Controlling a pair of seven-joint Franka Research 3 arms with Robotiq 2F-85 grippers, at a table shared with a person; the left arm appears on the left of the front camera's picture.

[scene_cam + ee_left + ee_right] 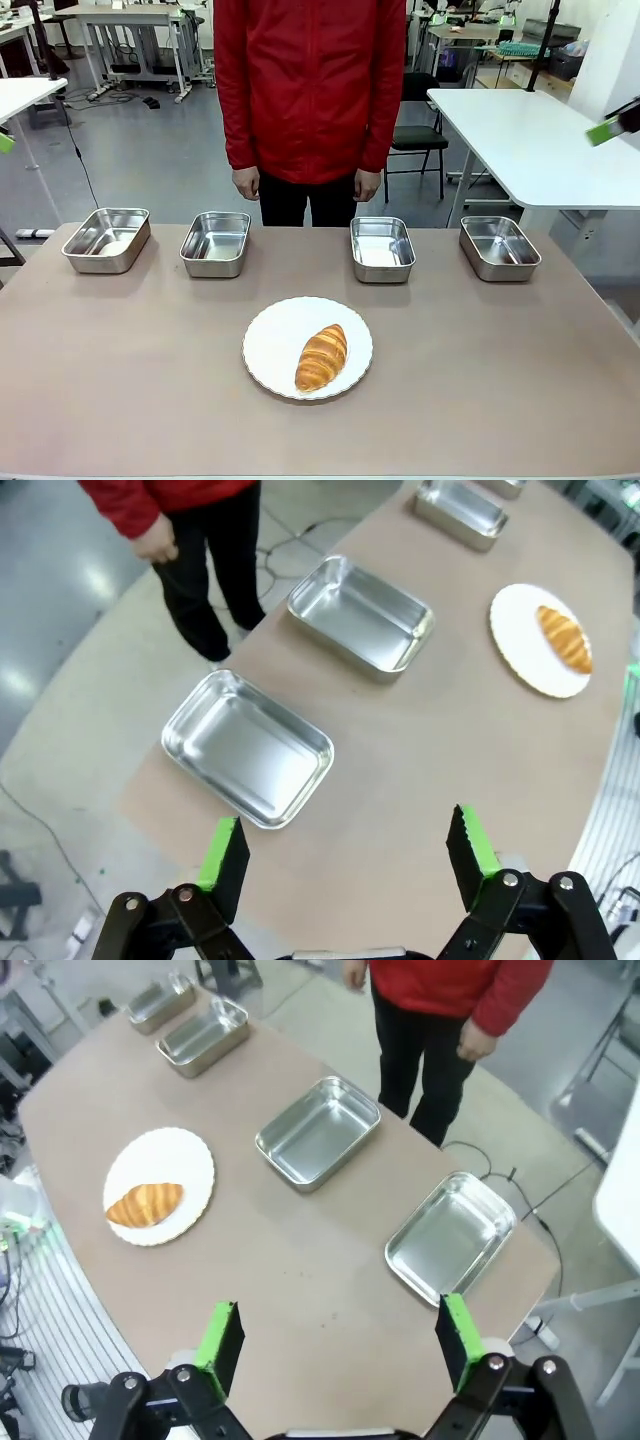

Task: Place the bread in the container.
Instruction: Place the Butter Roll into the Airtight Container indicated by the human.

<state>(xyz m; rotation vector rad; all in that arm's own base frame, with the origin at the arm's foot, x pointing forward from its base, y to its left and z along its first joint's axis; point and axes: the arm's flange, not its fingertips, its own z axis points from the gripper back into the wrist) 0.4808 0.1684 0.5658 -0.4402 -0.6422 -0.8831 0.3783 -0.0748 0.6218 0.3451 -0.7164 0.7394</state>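
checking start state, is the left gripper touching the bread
Apart. The left wrist view shows the left gripper far from the bread, which lies on the plate.

Glossy grey floor [150, 160], white tables [520, 150] — black chair [418, 140], workbenches [130, 15] behind

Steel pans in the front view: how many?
4, in one row across the far side: far-left pan, centre-left pan, centre-right pan, far-right pan. All are empty; none seems hidden.
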